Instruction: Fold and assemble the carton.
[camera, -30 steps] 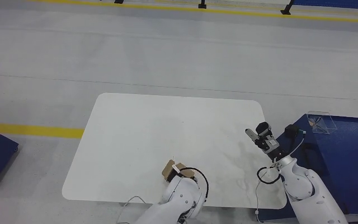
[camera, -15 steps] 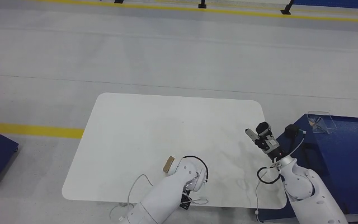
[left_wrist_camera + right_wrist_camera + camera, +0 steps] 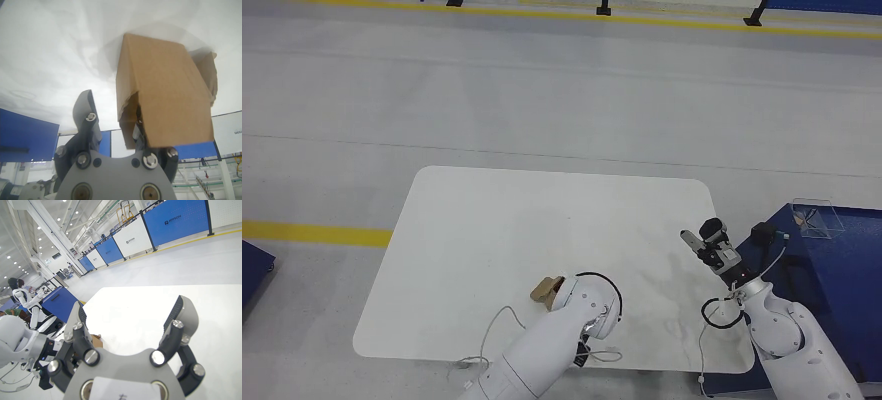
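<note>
Left wrist view: the brown carton [image 3: 162, 91] is partly opened into a box shape. Its side walls are squared up, and one end flap hangs loose at the far side. The near open end sits over one side of the left gripper [image 3: 112, 108], so that finger is hidden inside the cardboard. The other finger [image 3: 86, 111] stands outside, apart from the carton wall with a clear gap. The jaws are therefore spread and not pinching the cardboard. In the top view the carton [image 3: 545, 288] is at the tip of the left arm, over the white table [image 3: 492, 220] near its front edge. Whether it rests on the surface or hangs just above it cannot be told.

The right gripper [image 3: 130, 303] is well apart, over the right side of the table, with its jaws wide and nothing between them.

The step in hand looks like shaping the tube and getting it into position, with the end flaps not yet closed. The next move probably calls for steadying the carton against the table. The free gripper could then come over to press a flap inward without crushing the walls.
</note>
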